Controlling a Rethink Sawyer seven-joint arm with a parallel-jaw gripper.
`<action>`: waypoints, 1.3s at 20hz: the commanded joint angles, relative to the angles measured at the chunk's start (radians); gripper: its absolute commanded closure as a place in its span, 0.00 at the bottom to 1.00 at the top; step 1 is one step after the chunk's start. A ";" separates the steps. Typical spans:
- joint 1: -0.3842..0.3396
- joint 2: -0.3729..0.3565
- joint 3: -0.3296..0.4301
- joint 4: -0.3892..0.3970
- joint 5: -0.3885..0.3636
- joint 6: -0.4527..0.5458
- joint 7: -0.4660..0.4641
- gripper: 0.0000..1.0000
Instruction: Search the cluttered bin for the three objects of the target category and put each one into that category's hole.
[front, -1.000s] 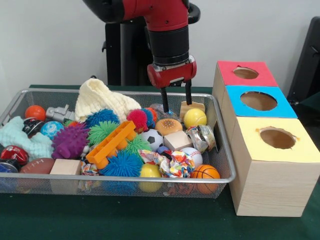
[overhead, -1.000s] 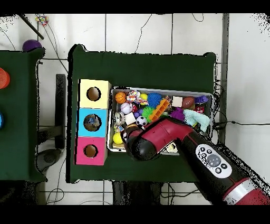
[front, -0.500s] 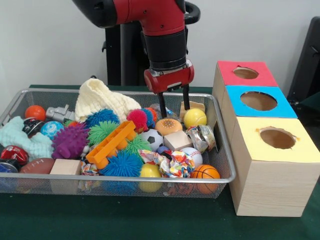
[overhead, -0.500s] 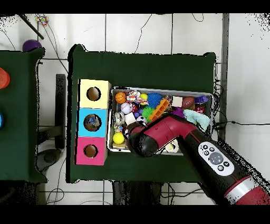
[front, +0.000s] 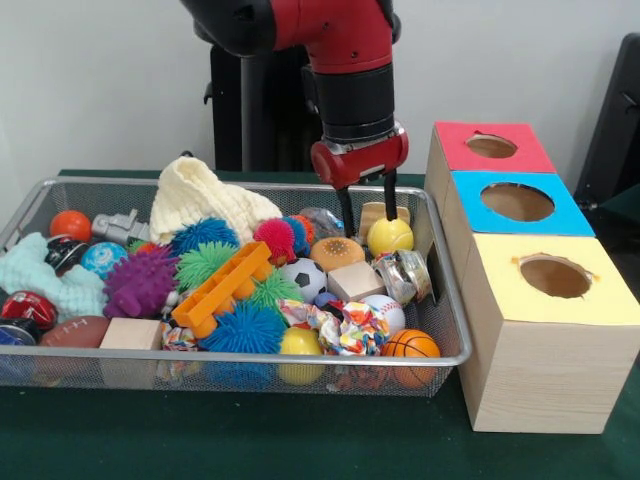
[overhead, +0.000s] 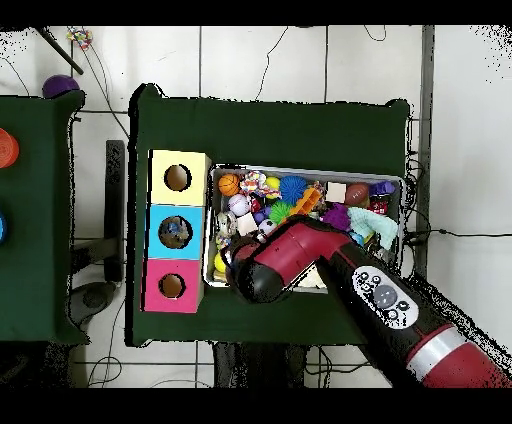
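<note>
Gripper (front: 368, 205): jaws apart, holding nothing, slim black fingers (front: 346, 212) straddling a small wooden block (front: 383, 213) beside a smooth yellow ball (front: 390, 236), inside a wire-mesh bin (front: 444, 300).

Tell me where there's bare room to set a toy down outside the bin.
The green table is bare in front of the wire bin and the wooden box; overhead, a wide strip lies beyond the bin. Inside the bin it is crowded, with toys edge to edge. The open gripper hangs over the yellow ball.
</note>
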 joint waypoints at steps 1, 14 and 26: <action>0.049 0.014 -0.094 0.053 -0.146 -0.126 0.010 0.00; -0.069 0.074 -0.108 0.051 -0.133 -0.167 -0.123 0.00; -0.147 0.096 -0.128 0.066 -0.231 -0.220 -0.101 0.00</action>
